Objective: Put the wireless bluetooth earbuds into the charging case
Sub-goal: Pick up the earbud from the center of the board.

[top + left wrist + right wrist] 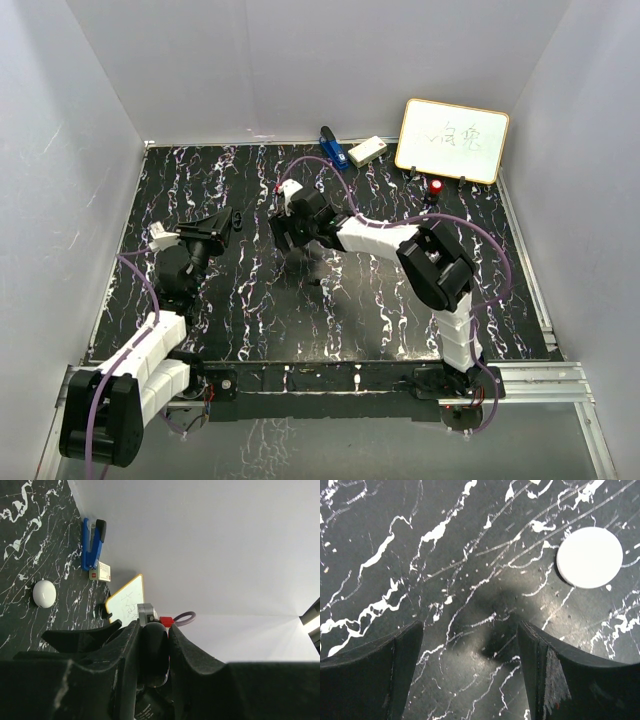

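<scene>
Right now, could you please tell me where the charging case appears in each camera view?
Top external: not discernible; probably hidden under the right arm.
Left wrist: charging case at left, down-left of the blue stapler.
Right wrist: charging case at upper right, outside the open right pincer.
Shared landmark: the black, white-veined table.

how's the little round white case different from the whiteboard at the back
Shape: the charging case is a small round puck; the whiteboard is a much bigger rectangle with a yellow frame.
Pose: the charging case lies flat on the table; the whiteboard stands propped up at the far right corner.
Surface: the charging case is plain; the whiteboard has handwriting on it.
Both are white.
</scene>
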